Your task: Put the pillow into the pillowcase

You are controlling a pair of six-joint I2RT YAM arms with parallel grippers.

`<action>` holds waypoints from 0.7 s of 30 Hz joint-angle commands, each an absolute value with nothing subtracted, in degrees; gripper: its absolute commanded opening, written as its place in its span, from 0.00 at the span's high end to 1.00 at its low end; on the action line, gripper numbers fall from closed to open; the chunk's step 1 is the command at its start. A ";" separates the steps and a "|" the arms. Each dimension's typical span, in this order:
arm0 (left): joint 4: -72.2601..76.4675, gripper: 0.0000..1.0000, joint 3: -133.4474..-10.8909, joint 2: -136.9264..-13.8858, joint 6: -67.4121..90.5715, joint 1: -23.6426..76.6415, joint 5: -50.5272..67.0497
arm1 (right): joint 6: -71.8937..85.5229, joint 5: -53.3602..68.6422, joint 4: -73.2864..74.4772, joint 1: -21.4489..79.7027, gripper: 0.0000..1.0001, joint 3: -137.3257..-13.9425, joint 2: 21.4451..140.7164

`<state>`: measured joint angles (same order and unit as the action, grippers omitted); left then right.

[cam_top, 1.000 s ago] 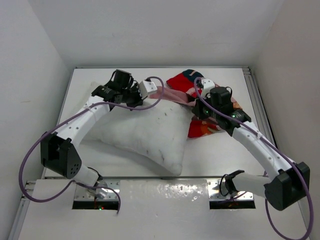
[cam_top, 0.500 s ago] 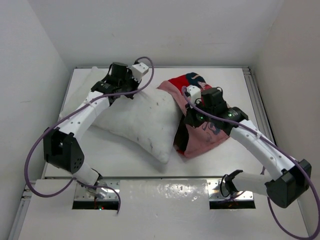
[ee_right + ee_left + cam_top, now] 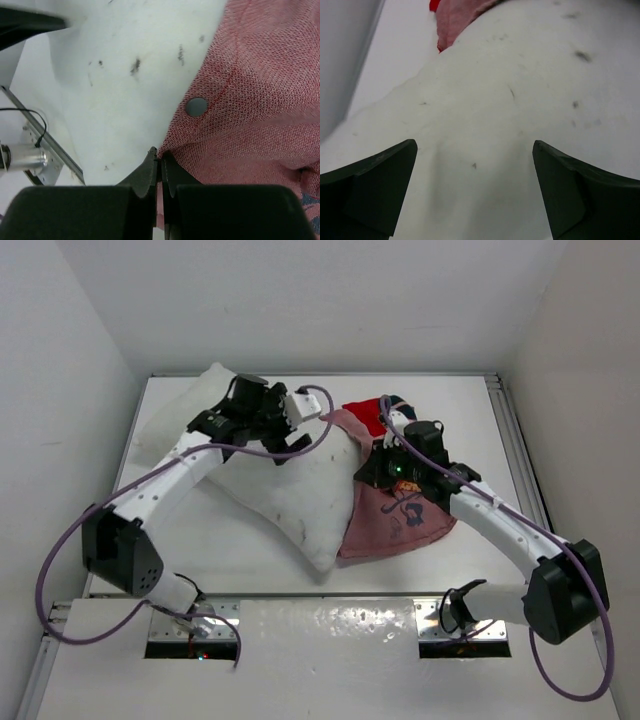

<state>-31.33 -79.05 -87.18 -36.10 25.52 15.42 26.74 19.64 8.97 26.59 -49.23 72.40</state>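
The pillow [image 3: 285, 490] lies just left of the pillowcase [image 3: 400, 525].
Its long axis runs from the far-left corner toward the near edge; the right gripper [image 3: 161, 160] pinches the pillowcase's hem beside it, and the left gripper [image 3: 475, 145] straddles it, fingers spread.

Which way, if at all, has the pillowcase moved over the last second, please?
Yes: the pillowcase has spread from the table's far edge toward its near edge, pink inside showing.
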 commanded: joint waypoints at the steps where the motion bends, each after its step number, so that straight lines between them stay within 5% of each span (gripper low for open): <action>1: -39.07 0.00 -79.90 -76.30 -64.53 26.61 27.39 | 33.13 18.55 0.36 26.11 1.00 -48.25 72.42; 6: -50.56 0.00 -64.14 -69.27 -83.85 38.03 22.96 | 36.73 17.75 -2.89 25.93 1.00 -46.94 72.86; 11: -21.16 0.00 -44.87 -64.51 -82.44 45.86 15.05 | 40.08 15.92 -4.57 26.45 1.00 -43.60 70.85; 19: 10.07 0.02 -34.28 -72.86 -73.76 49.31 3.96 | 40.78 13.89 -4.39 28.74 1.00 -39.99 68.47; 21: 13.87 0.41 -35.32 -74.17 -71.20 50.62 1.15 | 39.64 13.45 -2.03 29.00 1.00 -40.25 67.42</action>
